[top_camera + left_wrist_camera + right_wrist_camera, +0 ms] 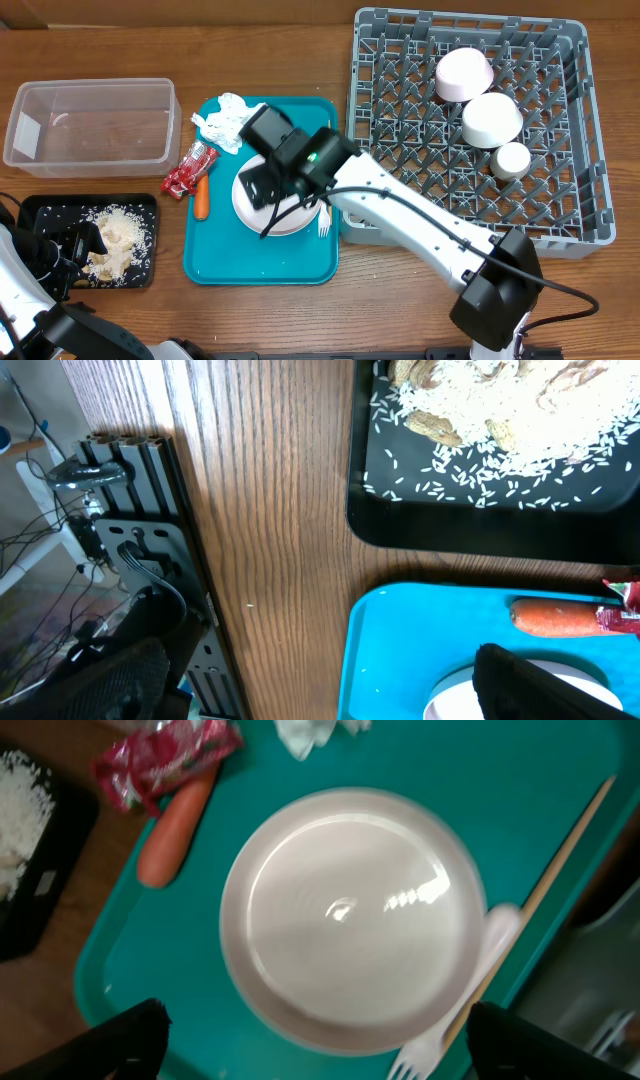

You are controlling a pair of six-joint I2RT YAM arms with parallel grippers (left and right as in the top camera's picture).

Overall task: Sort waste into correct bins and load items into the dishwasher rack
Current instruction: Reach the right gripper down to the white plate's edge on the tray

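Observation:
The round white plate (292, 222) (350, 915) lies on the teal tray (260, 262). My right gripper (268, 192) (320, 1048) hovers over the plate, open and empty. A white fork (480, 970) and chopsticks (572, 842) lie beside the plate. A carrot (201, 198) (175, 830), a red wrapper (188, 170) and a crumpled napkin (225, 122) lie at the tray's left and far end. My left gripper (68, 246) (325, 692) is open and empty by the black tray (48, 214), which holds rice (115, 245).
The clear tub (90, 120) stands at the far left. The grey rack (400, 120) at the right holds a pink bowl (463, 75), a white bowl (491, 120) and a small cup (511, 160). My right arm crosses the rack's near left corner.

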